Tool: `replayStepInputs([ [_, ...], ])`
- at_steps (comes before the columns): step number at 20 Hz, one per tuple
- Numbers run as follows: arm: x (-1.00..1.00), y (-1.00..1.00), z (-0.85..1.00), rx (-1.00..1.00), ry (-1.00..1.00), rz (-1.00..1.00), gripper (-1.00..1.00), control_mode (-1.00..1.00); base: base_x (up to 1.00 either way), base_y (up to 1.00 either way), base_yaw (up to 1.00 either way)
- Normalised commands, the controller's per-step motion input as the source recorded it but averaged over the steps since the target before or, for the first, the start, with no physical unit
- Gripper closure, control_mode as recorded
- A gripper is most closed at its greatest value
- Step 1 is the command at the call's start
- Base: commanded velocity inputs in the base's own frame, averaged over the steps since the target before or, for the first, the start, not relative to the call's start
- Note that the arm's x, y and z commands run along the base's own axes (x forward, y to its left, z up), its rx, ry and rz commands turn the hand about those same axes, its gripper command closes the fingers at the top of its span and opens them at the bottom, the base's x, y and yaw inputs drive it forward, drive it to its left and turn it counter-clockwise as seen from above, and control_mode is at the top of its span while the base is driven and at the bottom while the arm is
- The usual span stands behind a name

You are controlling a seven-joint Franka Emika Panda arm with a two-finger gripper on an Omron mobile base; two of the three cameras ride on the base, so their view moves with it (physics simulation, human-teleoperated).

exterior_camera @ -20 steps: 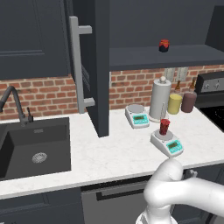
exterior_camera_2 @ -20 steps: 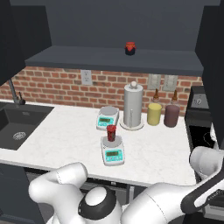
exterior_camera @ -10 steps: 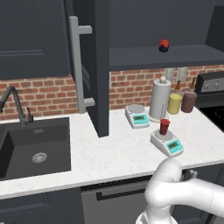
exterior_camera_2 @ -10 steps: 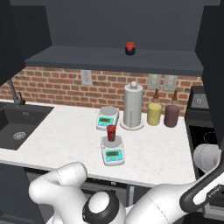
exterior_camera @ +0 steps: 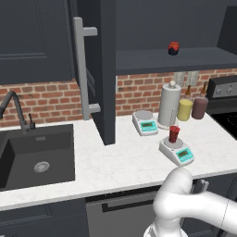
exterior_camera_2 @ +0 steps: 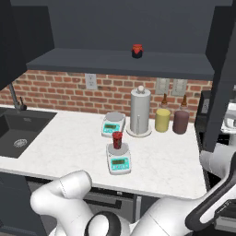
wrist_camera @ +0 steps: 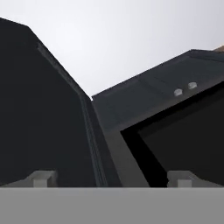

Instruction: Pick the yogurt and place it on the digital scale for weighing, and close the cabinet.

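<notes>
The yogurt (exterior_camera: 174, 134) stands upright on the digital scale (exterior_camera: 176, 151), the cabinet (exterior_camera: 102, 69) door open at its 10 o'clock, while the gripper (wrist_camera: 111, 179) is spread wide, holding nothing.

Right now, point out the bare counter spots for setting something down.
Bare: counter between the sink and the digital scale holding the yogurt. Crowded: back right, around the second scale, paper towel holder and two bottles.
</notes>
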Motion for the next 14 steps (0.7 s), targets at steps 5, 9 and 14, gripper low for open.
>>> replayStepInputs([
  [5, -0.25, 0.96, 0.88, -0.38, -0.15, 0.06, -1.0, -1.0, 0.0, 0.0, 0.0],
  [9, 0.0, 1.0, 0.39, -0.39, 0.13, 0.0, -1.0, -1.0, 0.0, 0.0, 0.0],
  [14, 0.1, 0.97, 0.15, -0.36, 0.48, -0.01, -1.0, -1.0, 0.0, 0.0, 0.0],
])
